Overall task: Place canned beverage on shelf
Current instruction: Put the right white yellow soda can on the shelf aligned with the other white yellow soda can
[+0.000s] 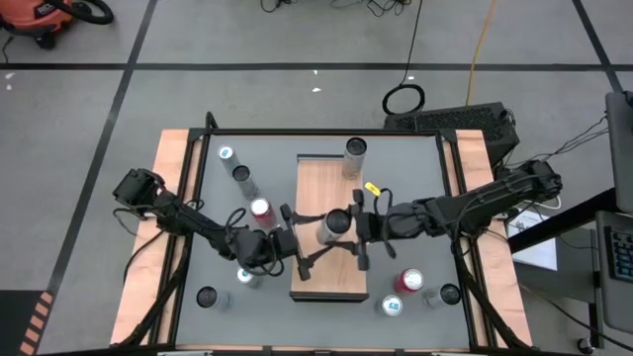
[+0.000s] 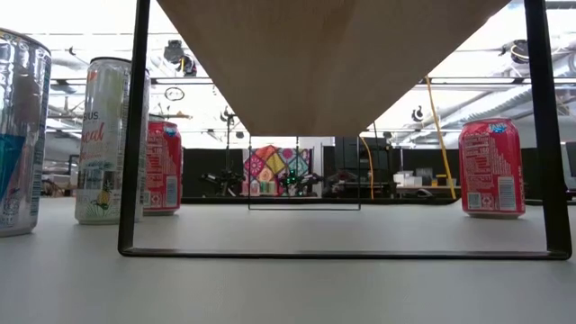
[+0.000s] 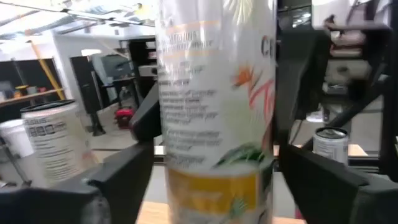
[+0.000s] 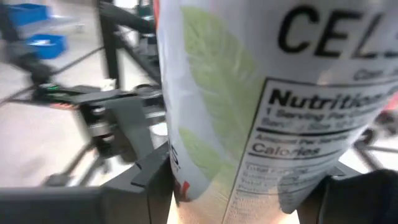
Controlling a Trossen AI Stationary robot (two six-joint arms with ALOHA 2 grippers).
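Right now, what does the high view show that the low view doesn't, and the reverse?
Only the high view shows both arms meeting over the shelf, the left hand and right hand on either side of a tall can held above the board, plus a second can at its far end. Only the low view shows the board's underside and the room beyond. Both show the shelf and red cans on the grey table.

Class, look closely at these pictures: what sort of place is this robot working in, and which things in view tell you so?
Probably a robotics lab or workshop rather than a shop or home. The table stands on a bare concrete floor with cables trailing across it, and the low view shows a hall with exposed ceiling lights behind.
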